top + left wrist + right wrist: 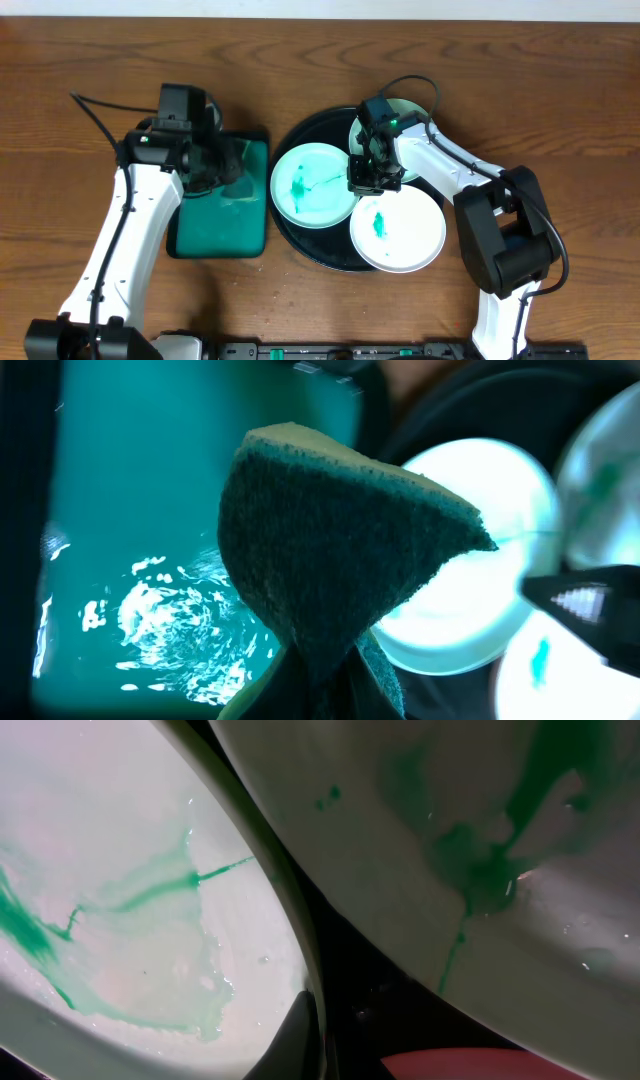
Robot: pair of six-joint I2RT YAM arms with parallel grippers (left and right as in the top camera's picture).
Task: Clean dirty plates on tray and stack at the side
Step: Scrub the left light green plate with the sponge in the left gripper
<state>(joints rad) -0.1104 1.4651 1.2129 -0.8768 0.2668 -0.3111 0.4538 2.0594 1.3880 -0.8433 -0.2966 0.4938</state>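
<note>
Remote view, cleaning stage not yet begun on any plate. All three plates lie inside the round black tray (pixel 305 130) on the wooden surface (pixel 80 50): the left plate (pixel 313 185) carries broad teal streaks, the near plate (pixel 398 228) one small smear, and the far plate (pixel 405 110) is partly hidden under my right arm. My left tool (pixel 228 165) is clamped on a green sponge (pixel 330 550), held above the wet rectangular green tray (pixel 215 235). My right tool (pixel 368 172) hangs low between the plates, close to the left plate's rim; I cannot tell whether its fingers are apart or together. I judge the plates stiff, light, possibly breakable, and slippery where wet. The raised rim is the only good hold, on a clean stretch, with the centre left free for the soft sponge.
</note>
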